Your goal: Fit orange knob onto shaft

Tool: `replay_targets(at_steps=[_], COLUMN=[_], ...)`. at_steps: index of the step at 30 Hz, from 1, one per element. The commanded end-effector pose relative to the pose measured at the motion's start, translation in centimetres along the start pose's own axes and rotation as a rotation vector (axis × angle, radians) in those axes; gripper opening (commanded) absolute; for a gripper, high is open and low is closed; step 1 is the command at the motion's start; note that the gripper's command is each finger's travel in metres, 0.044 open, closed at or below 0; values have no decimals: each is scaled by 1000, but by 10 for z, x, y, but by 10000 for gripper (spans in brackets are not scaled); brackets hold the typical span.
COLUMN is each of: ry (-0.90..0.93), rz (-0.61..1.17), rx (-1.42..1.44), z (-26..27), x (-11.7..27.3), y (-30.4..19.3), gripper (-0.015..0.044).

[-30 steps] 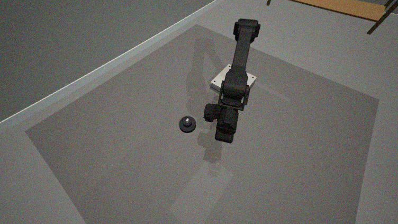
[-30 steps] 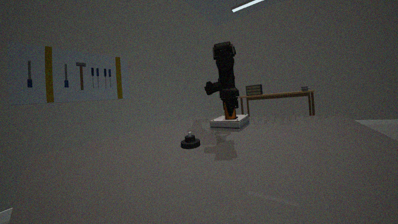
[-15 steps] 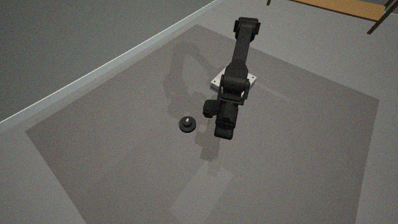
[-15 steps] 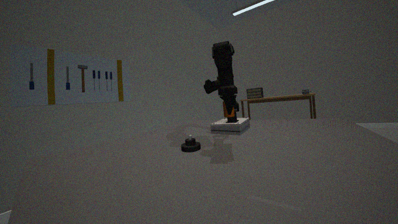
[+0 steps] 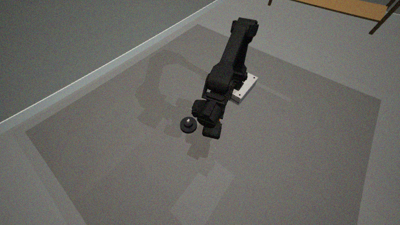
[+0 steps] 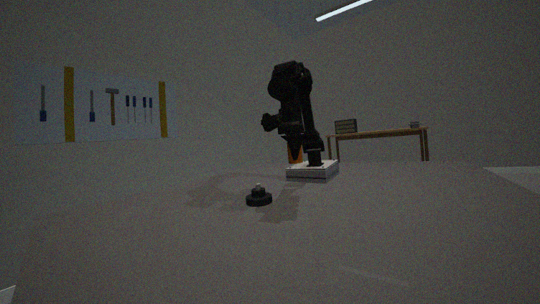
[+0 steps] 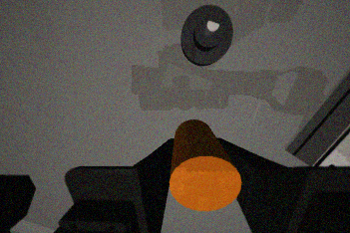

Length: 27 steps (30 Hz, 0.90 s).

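My gripper is shut on the orange knob and holds it in the air, upright in the exterior view. In the top view the arm hides all but a sliver of it. The knob's hole is underneath and hidden. The dark round pedestal stands on the floor, to the left of the gripper in the top and exterior views and beyond the knob in the wrist view. The silver shaft stands bare on it; its flat side is hard to make out.
The arm's white base plate is behind the gripper and shows at the right of the wrist view. A wooden table stands far behind. Tools hang on a wall panel. The arm's shadow falls around the pedestal.
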<state>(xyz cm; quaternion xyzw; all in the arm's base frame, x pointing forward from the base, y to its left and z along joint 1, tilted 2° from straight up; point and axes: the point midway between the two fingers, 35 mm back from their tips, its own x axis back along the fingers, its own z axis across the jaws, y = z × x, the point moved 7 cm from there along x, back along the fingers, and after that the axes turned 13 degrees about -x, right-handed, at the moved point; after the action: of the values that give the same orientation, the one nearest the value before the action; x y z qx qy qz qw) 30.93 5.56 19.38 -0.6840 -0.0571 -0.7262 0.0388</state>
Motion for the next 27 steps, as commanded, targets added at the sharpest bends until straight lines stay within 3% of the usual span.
replay_targets(at_steps=[1, 27], ry=[-2, 2], rz=[0, -3], rx=[4, 6], z=[2, 4], x=[-4, -26], y=[11, 88], gripper=[0, 0])
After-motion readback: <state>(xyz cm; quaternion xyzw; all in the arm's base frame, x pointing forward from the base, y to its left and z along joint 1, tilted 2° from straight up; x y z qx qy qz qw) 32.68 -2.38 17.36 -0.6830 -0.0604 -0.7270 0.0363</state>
